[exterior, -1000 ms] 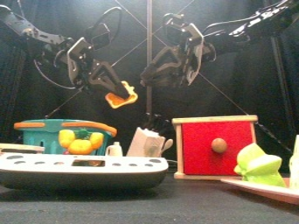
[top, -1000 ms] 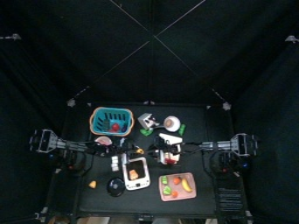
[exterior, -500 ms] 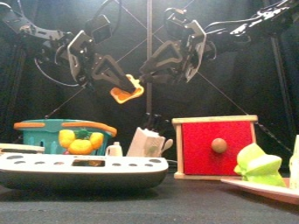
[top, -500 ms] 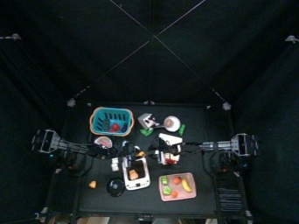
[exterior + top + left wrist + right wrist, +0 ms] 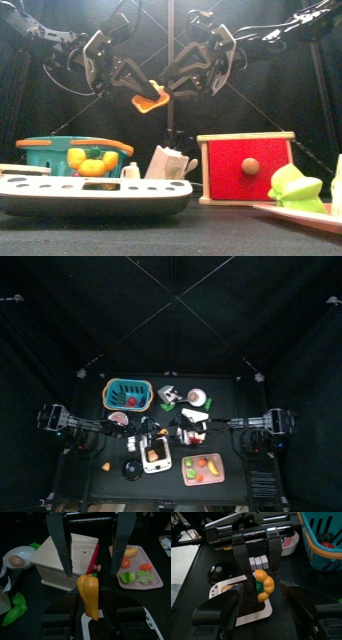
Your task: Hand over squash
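The orange-yellow squash (image 5: pixel 148 97) hangs in mid-air above the table's middle, held by my left gripper (image 5: pixel 138 90), which is shut on it. In the left wrist view the squash (image 5: pixel 89 594) stands between my own jaws, its green stem end up. My right gripper (image 5: pixel 174 86) is open, with one finger (image 5: pixel 61 547) on either side of the squash's free end, not closed on it. In the right wrist view the squash (image 5: pixel 262 585) sits in the left gripper (image 5: pixel 261 571), between my right jaws.
Below stand a teal basket (image 5: pixel 74 150) with red and dark items, a red-and-wood box (image 5: pixel 247 165), a white toy cooker (image 5: pixel 94 190) at the front, and a pink board (image 5: pixel 155 582) with cut vegetables. A bowl with an egg (image 5: pixel 15 559) is behind the box.
My left gripper has carried the squash to the right and a little up. The right gripper has stayed nearly in place and opened, and the squash is now between its fingers.
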